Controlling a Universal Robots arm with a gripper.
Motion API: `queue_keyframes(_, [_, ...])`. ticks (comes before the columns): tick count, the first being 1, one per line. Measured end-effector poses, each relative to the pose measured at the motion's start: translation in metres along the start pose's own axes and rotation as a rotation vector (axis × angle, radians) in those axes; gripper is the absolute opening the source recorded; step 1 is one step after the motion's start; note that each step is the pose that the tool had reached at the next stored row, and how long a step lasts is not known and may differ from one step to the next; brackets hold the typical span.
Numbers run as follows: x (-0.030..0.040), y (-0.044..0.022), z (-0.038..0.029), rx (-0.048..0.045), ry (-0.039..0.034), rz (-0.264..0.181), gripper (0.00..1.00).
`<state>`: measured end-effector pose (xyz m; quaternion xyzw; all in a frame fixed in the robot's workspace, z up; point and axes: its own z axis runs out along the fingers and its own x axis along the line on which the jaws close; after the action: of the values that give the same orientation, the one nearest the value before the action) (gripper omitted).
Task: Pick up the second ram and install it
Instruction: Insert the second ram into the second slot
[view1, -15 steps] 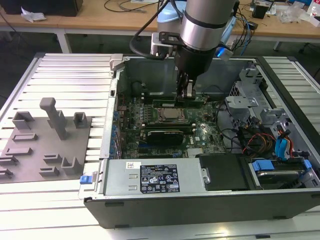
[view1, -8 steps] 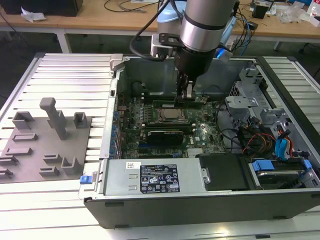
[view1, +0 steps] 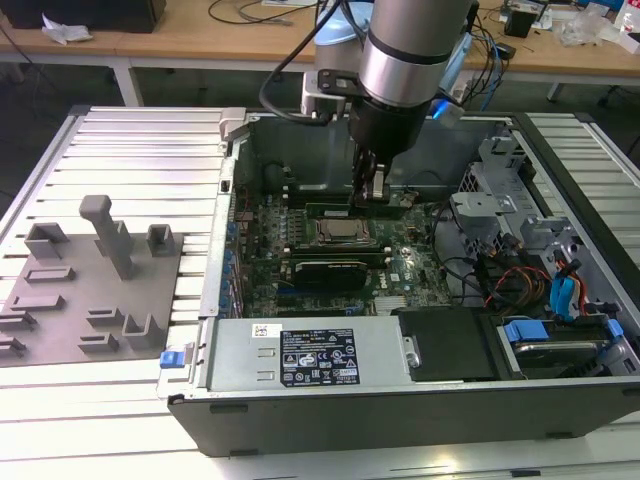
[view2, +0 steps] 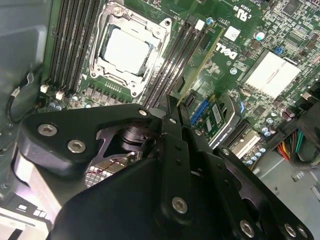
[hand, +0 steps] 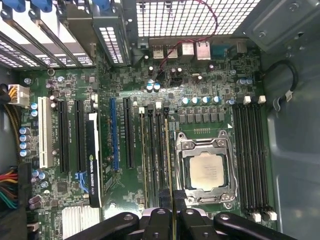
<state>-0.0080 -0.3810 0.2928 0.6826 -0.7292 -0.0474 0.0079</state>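
Observation:
My gripper (view1: 368, 192) reaches down into the open computer case (view1: 235, 130), just behind the silver CPU socket (view1: 343, 233). It is shut on the second ram (hand: 169, 160), a thin green stick seen edge-on in both wrist views. The ram (view2: 202, 62) runs out from between the fingers, with the gripper (view2: 177, 107) clamped on its middle, along the black memory slots (hand: 155, 155) beside the CPU socket (hand: 207, 172). In the exterior view the ram (view1: 340, 210) lies level right under the fingers. Whether it sits in a slot or just above one I cannot tell.
A grey fixture plate (view1: 90, 290) with pegs lies on the slatted table at the exterior view's left. Inside the case are a black graphics card (hand: 92, 160), a silver power supply (view1: 300, 355) at the front, and drive bays with loose cables (view1: 520, 280) at the right.

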Motion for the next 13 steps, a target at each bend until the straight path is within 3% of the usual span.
queue_keyframes(13, [0.0003,-0.0004,0.0050,-0.0001,0.0000,0.000,0.13])
